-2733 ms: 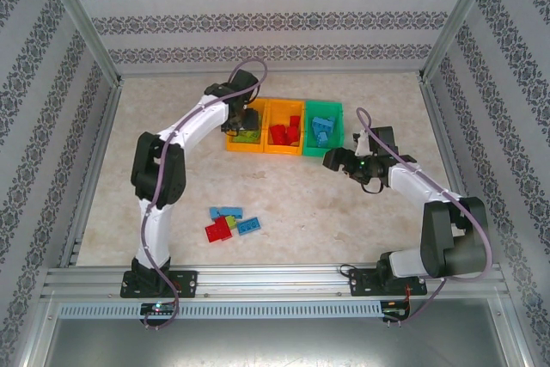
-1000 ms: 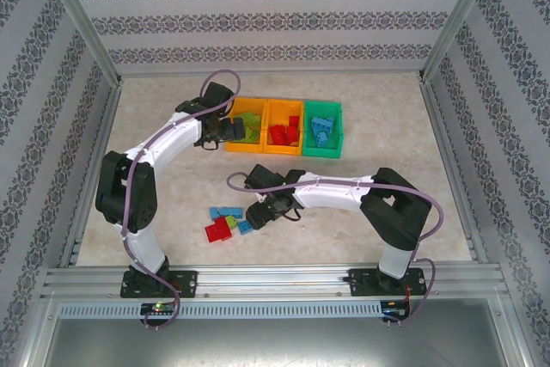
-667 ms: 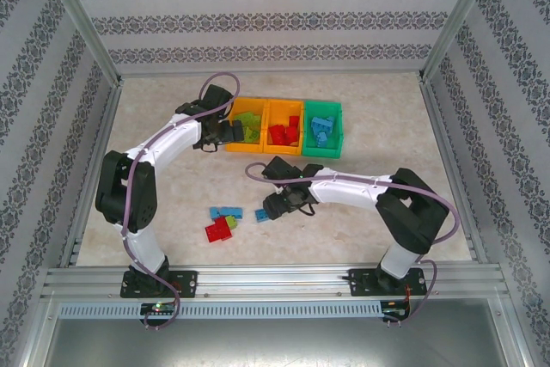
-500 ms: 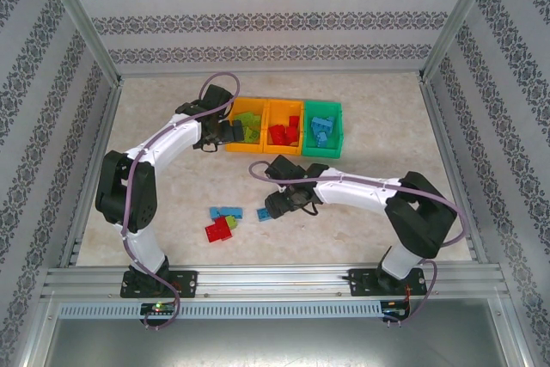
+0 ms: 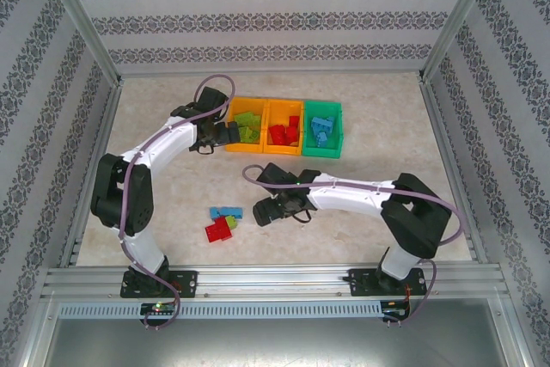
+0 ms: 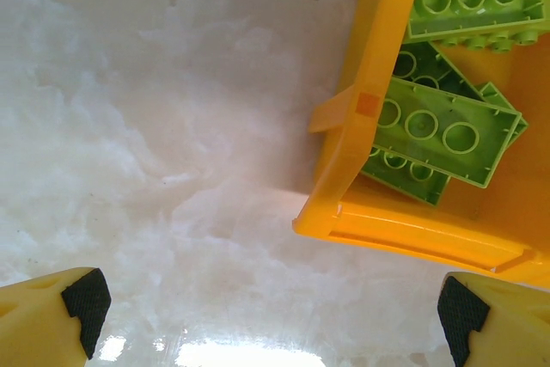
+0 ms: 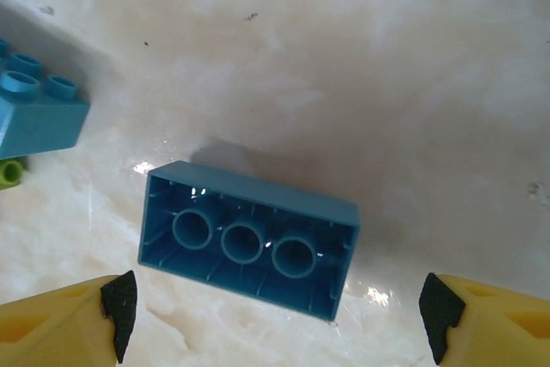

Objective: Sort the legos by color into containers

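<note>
Left hand (image 6: 273,302) sits at the outer corner of the left orange bin (image 6: 361,126), fingers spread wide, only bare bench (image 6: 155,126) between them. We see lime green bricks (image 6: 430,126) stacked inside that bin.

Loose pile (image 5: 223,221) lies nearer the arms, left of centre: blue, red and a lime piece, bunched together.

Right hand (image 7: 279,302) is just right of the pile, fingers wide apart, gripping nothing. Between its fingertips a blue brick (image 7: 249,238) lies flat on the bench, studs down and hollow underside up, with neither pad touching it. In the right wrist view a second blue brick (image 7: 34,109) sits at the upper left, apart from the first, with a lime stud (image 7: 9,174) just below it.

Middle orange bin (image 5: 283,149) holds red bricks (image 5: 282,132). Green bin (image 5: 320,152) at the right end of the row holds blue bricks (image 5: 321,129).
</note>
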Action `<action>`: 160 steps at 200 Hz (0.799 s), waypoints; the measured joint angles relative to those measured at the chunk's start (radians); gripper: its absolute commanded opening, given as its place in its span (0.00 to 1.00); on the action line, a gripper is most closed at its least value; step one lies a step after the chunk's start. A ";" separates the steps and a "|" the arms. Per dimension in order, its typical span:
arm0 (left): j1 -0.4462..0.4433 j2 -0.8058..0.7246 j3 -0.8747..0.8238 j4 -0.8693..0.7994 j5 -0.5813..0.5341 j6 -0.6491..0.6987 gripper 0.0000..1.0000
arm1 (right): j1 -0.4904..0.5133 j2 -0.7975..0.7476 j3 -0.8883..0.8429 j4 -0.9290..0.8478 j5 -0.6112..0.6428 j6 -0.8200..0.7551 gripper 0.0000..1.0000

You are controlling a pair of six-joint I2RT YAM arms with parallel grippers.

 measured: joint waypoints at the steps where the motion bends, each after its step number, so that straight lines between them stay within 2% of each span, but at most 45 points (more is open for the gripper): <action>1: 0.000 0.000 0.000 0.000 0.000 0.000 1.00 | 0.000 0.003 0.002 -0.001 0.000 0.002 0.89; 36: 0.005 -0.010 -0.018 0.006 0.000 0.000 1.00 | 0.004 0.051 0.032 -0.003 -0.001 0.034 0.91; 102: 0.018 -0.016 -0.050 0.029 0.000 0.000 1.00 | 0.024 0.053 0.038 -0.003 -0.001 0.070 0.93; 160: 0.040 -0.025 -0.093 0.050 0.005 0.000 1.00 | 0.024 0.092 0.097 -0.028 0.000 0.078 0.91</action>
